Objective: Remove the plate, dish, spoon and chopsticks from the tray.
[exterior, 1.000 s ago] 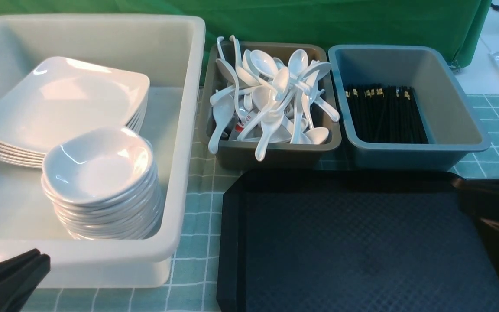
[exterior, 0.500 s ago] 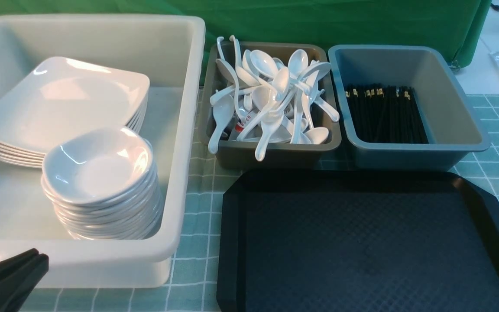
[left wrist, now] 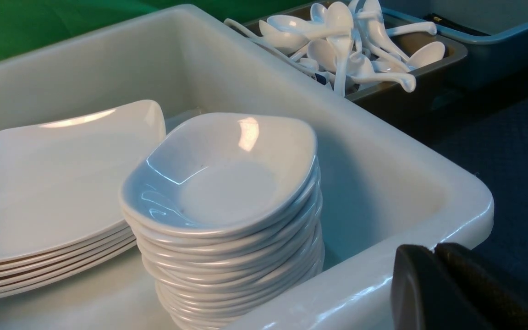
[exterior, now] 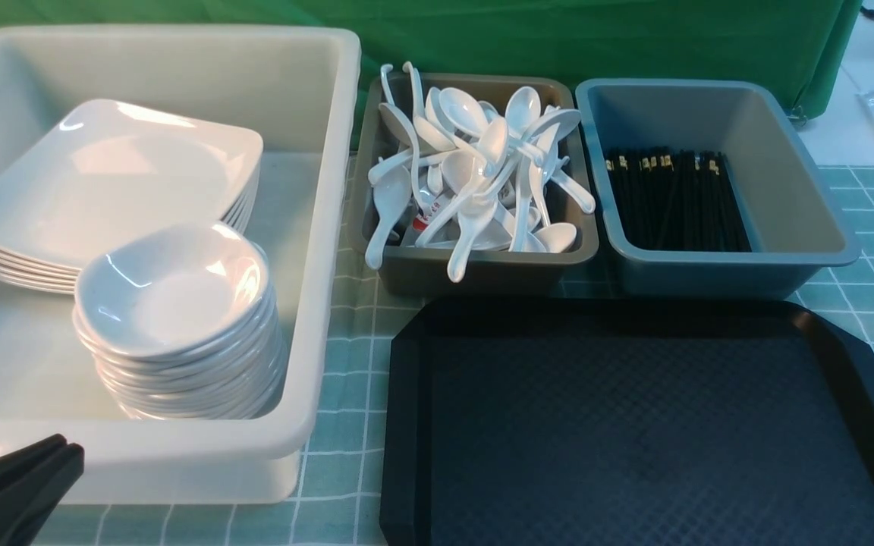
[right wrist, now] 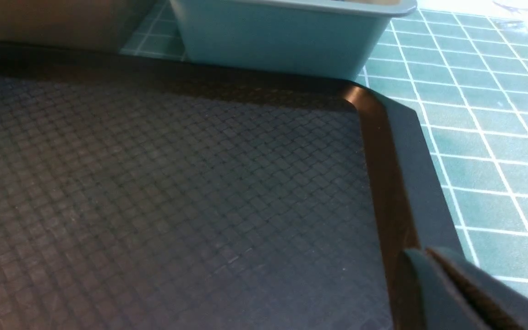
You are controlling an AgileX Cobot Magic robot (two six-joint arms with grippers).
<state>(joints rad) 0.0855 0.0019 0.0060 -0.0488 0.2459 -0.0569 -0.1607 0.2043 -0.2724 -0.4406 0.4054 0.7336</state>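
Black and diamond-textured, the tray [exterior: 634, 425] lies bare, with stacked plates [exterior: 103, 182] and dishes [exterior: 171, 292] in the white tub [exterior: 323, 227] beside it, spoons [exterior: 475, 167] and chopsticks [exterior: 672, 199] in bins behind it, and the left gripper [exterior: 12, 485] and right gripper [right wrist: 433, 275] both closed, holding nothing.

Tray [exterior: 634, 432]: one, black.
Tubs: three, namely one large white tub [exterior: 315, 250], one brown tub [exterior: 482, 269], one blue-grey tub [exterior: 786, 258].
Square plates [exterior: 111, 178]: one stack, about six.
Small dishes [exterior: 175, 292]: one stack, roughly ten.
Spoons [exterior: 475, 163]: a heap, too tangled to count.
Chopsticks [exterior: 676, 199]: a bundle, too many to count.
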